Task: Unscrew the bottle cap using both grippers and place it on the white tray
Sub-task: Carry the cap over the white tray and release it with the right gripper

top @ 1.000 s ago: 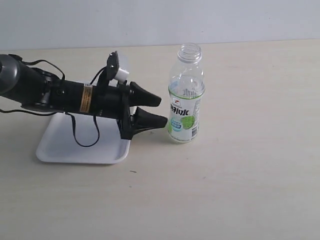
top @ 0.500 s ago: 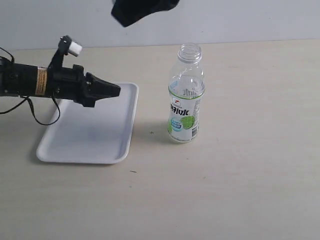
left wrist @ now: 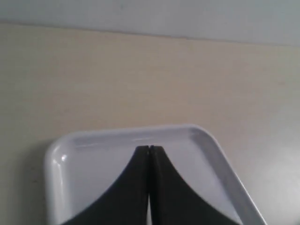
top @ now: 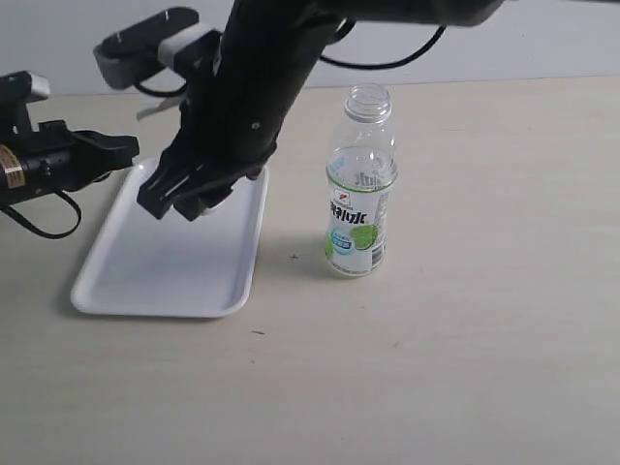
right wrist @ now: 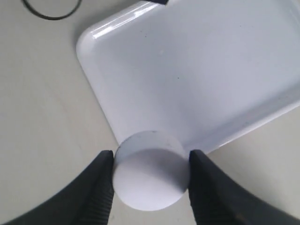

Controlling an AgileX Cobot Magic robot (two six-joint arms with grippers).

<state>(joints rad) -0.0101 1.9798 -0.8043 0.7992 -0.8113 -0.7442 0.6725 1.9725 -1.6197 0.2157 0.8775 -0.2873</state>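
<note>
Exterior oblique, overhead; wrists close; all share white tray (top: pixel 165 266)

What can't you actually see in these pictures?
- Bottle cap: cannot be made out in the exterior view, behind the right gripper; in the right wrist view the jaws cover its sides.
- White tray: far end hidden behind the right gripper, exterior view.
- Bottle label: small print too small to read.
- Left gripper: cut off by the picture edge, left wrist view.
</note>
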